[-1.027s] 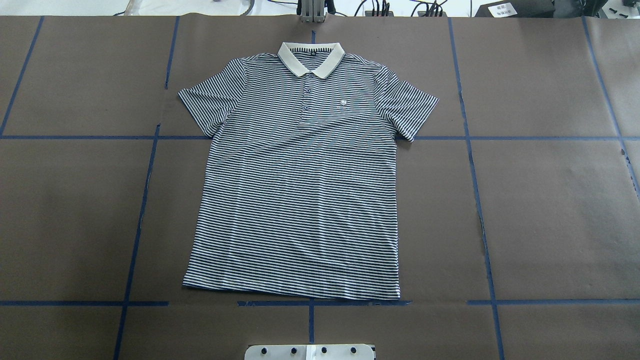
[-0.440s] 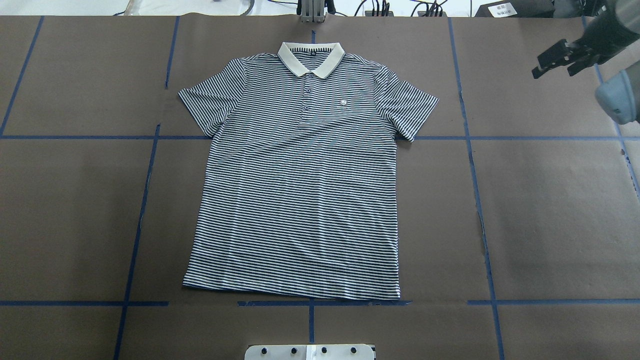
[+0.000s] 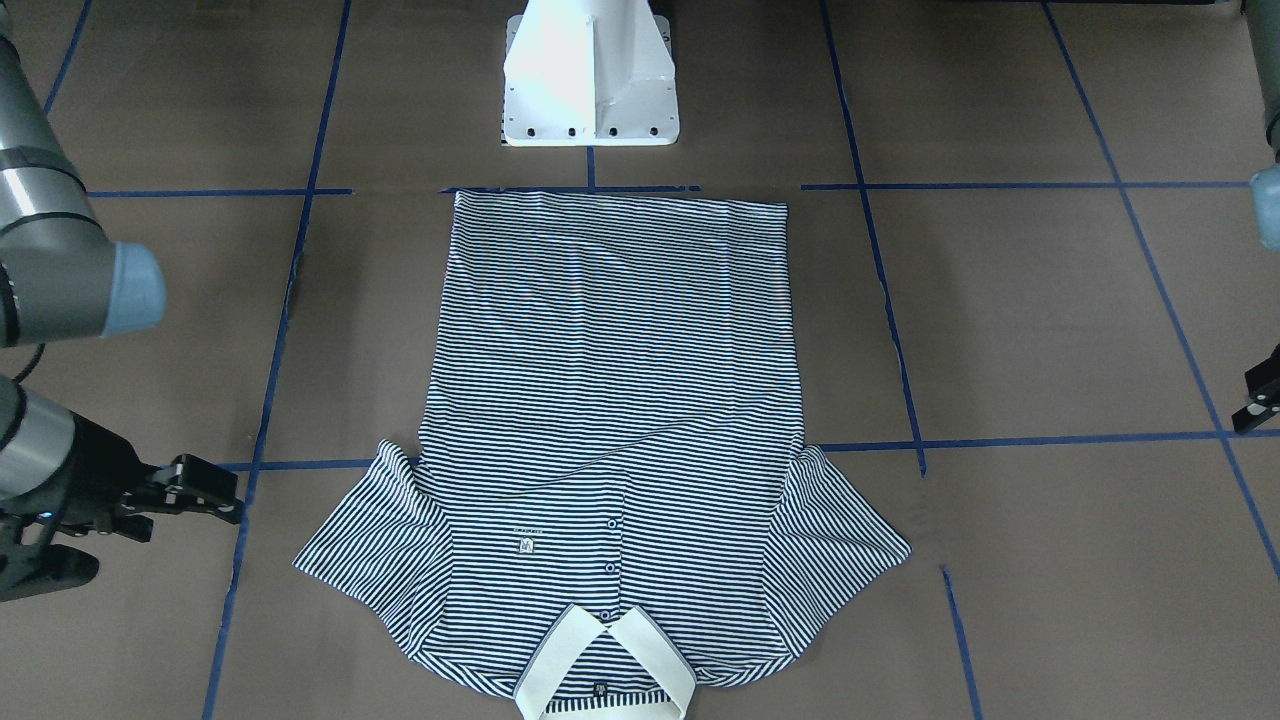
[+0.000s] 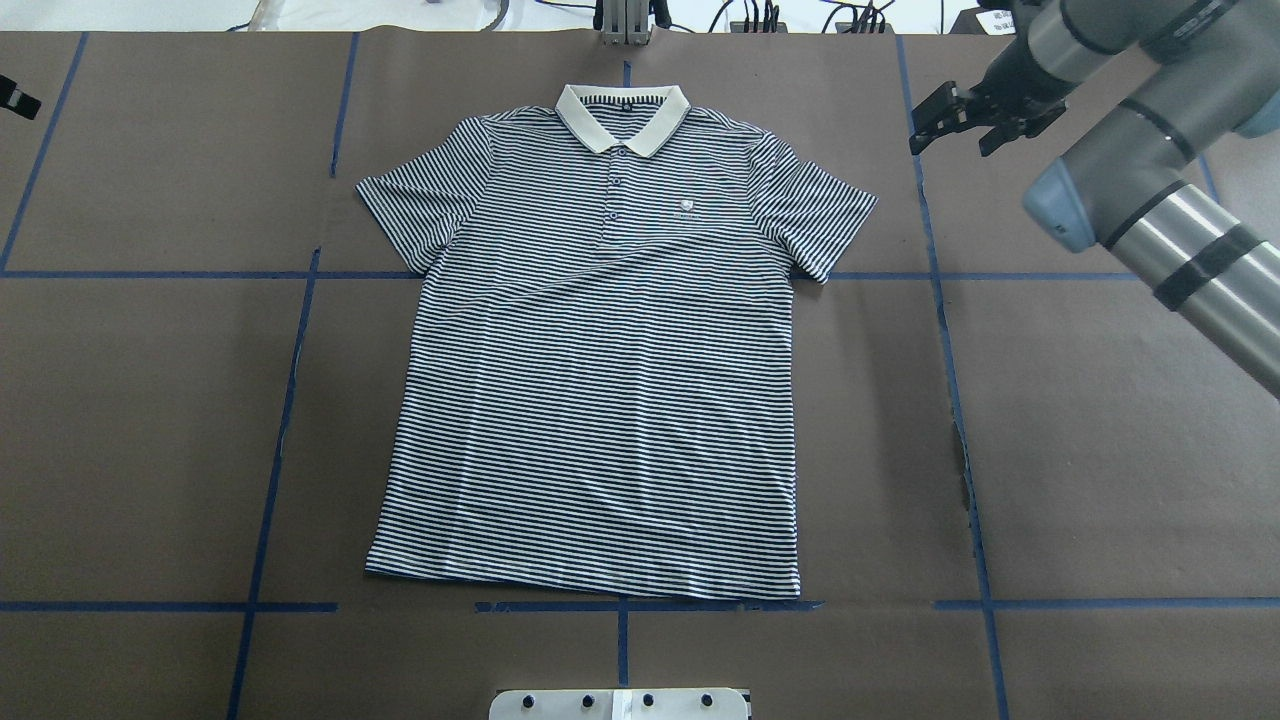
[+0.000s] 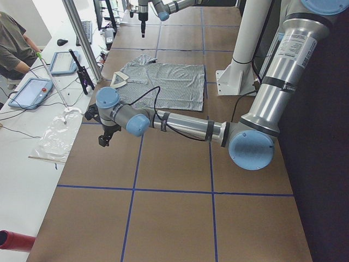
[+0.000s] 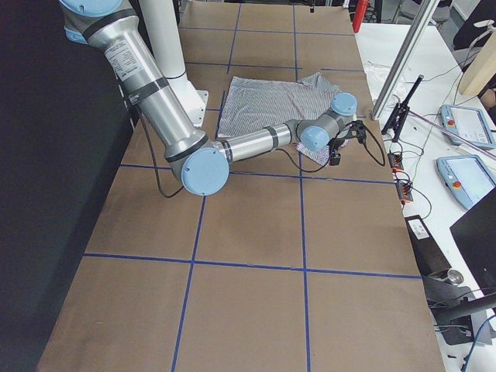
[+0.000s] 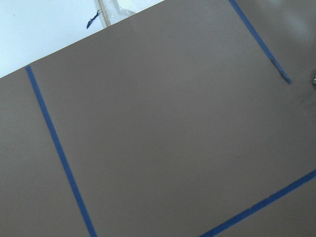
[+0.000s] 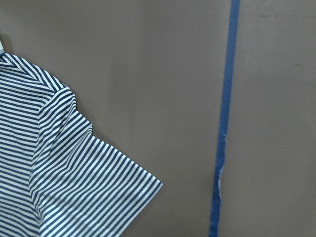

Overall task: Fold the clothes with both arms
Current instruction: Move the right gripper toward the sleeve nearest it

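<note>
Right jaws: the right gripper [image 4: 950, 143] is holding its jaws spread with nothing between them. It is hanging above the surface [image 4: 1100, 450], just beside the striped polo shirt [image 4: 600, 380], off the sleeve [image 4: 815, 215] on the robot's right.
Left jaws: the left gripper [image 4: 14, 97] is showing only at the edge of the overhead view, well apart from the shirt. Its jaws are spread.
Arms: the right arm [image 4: 1150, 190] is reaching in from the robot's right. The left arm [image 5: 180, 124] is stretching high over bare brown surface.
Shirt: it is lying flat and face up in the middle of the surface, with both sleeves out. Its cream collar [image 4: 622, 115] is pointing away from the white pedestal base [image 3: 588, 70], and its hem is lying just beside that base.
Writing: the chest logo [image 4: 686, 208] is carrying a small line of text under a crest, too small to read. The dark neck tag [image 3: 598, 688] inside the collar is also unreadable.
Placket: the dark buttons [image 4: 616, 183] are sitting closed in a row below the collar.
Surface: blue tape lines [image 4: 950, 380] are dividing the brown covering into rectangles.
Right wrist view: the sleeve's striped cuff is lying beside a blue tape line, apart from it.
</note>
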Controlling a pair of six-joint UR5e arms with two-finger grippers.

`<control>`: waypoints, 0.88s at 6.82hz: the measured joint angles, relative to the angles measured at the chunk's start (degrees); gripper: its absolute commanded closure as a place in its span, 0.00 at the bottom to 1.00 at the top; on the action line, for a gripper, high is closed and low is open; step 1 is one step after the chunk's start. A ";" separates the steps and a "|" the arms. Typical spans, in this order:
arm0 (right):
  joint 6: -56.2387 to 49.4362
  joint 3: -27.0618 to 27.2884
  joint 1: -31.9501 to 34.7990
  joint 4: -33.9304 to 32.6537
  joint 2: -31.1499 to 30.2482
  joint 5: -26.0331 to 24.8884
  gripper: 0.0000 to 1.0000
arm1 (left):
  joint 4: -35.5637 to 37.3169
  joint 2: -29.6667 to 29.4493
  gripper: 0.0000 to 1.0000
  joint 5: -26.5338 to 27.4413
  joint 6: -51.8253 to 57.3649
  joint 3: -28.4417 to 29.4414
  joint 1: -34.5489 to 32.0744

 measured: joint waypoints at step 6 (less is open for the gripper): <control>2.51 -11.56 -7.46 7.16 4.97 -10.72 0.08 | -3.74 -1.32 0.00 -0.40 -8.25 -0.68 1.47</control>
